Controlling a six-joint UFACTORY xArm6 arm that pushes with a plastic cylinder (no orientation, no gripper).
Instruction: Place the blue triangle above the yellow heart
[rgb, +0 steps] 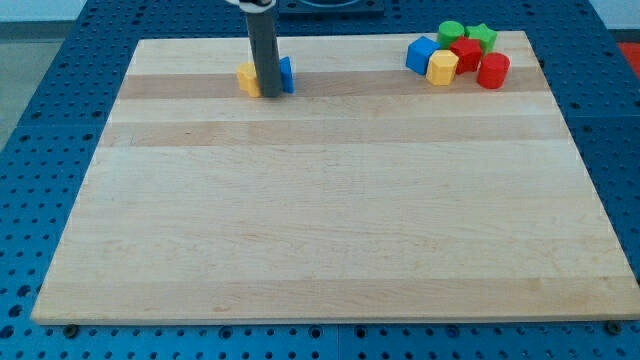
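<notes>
A yellow block (247, 77), partly hidden so its heart shape is unclear, sits near the view's top left of the wooden board (330, 200). A blue block (287, 75), also partly hidden, sits just to its right. My dark rod comes down between them, and my tip (270, 95) rests on the board at their lower edge, touching or nearly touching both. The rod covers the gap between the two blocks.
A cluster of blocks lies at the view's top right: a blue cube (421, 54), a yellow hexagon (442, 67), a red block (465, 53), a red cylinder (493, 71), a green cylinder (451, 32) and a green star (482, 37).
</notes>
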